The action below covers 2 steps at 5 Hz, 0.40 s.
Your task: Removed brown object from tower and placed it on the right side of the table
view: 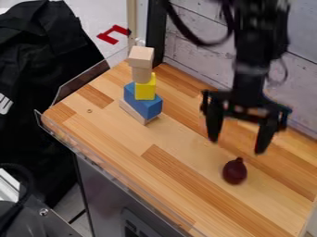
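Between four and five o'clock on the wooden tabletop (123, 148), the dark reddish-brown object (234, 173) sits apart from the gripper (236, 145), whose two fingers are spread wide with nothing between them. The gripper hangs near it, toward the object's twelve o'clock. A broad run of boards separates the object from the block tower (146, 91), off toward ten o'clock from it, and more boards extend from the object toward seven. The plank wall (198, 60) bounds the far side from twelve round to three o'clock; a see-through rim (93, 159) follows the near edge from nine toward six. The top is made of glued wooden strips in honey and darker tan, their grain showing; the wall is pale, whitish board with dark seams. In the tower, a pale wooden base carries blue and yellow blocks, with a tan cylinder and a tan squared block above. The brown object is bulb-shaped, round-bodied and smooth-looking, narrowing to a short neck. Its long axis runs roughly from six to twelve, the neck pointing just past twelve; whether it stands or leans, I can't tell.
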Tool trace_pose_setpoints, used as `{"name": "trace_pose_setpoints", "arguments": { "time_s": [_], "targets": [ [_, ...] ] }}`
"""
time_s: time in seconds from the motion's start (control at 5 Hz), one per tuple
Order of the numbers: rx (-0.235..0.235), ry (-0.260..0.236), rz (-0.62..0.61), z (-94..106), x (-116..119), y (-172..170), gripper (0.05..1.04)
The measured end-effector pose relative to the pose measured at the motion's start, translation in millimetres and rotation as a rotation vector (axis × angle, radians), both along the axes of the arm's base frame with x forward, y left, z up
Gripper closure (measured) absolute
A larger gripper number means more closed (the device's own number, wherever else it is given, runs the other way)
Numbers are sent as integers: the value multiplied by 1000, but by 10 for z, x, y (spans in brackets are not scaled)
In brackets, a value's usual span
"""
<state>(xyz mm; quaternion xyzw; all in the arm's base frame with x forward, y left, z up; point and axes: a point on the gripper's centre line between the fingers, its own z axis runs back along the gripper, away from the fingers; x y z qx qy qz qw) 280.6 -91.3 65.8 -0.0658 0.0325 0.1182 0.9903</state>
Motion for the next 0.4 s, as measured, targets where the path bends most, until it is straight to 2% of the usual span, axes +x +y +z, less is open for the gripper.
{"name": "trace_pose_setpoints", "arguments": {
  "time_s": [0.2, 0.4],
  "targets": [
    [52, -118, 4, 502, 0, 127, 84],
    [38, -185, -56, 858, -16, 162, 84]
  ]
}}
